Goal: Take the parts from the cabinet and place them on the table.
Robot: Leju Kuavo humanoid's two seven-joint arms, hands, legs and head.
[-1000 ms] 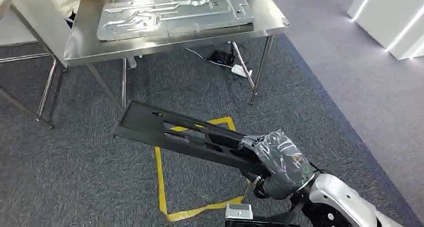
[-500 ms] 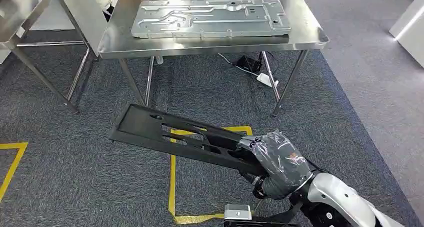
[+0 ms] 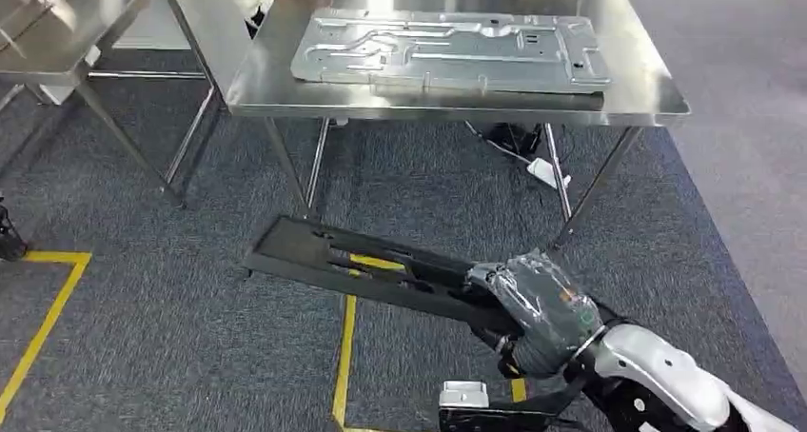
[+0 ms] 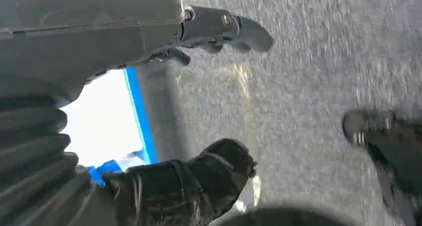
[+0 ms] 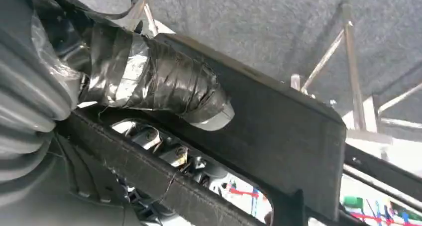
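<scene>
Setting: grey-blue carpet (image 3: 171, 308) marked with yellow tape lines (image 3: 344, 356) is spreading under a shiny stainless-steel table (image 3: 647, 89) standing at twelve o'clock in the head view.
On the table: a large pressed silver sheet-metal panel (image 3: 447, 51) is lying flat across the top, so one part is already delivered, as I judge it.
Step in hand: the carry; a long flat black slotted plastic panel (image 3: 324, 256) is being brought toward the table and is not yet over it.
Right hand: the plastic-wrapped right hand (image 3: 538, 308) is gripping the near end of the black panel, the thumb (image 5: 199, 99) pressing on its face in the right wrist view.
Panel relative to hand: it is reaching out from the hand toward ten o'clock, hanging level above the carpet, its far end below and short of the table edge.
Left hand: the left hand (image 4: 199, 101) is holding nothing, fingers spread apart, hanging over the carpet.
Next move: probably closing on the table, raising the panel above the rim, then setting it down beside the silver panel.
</scene>
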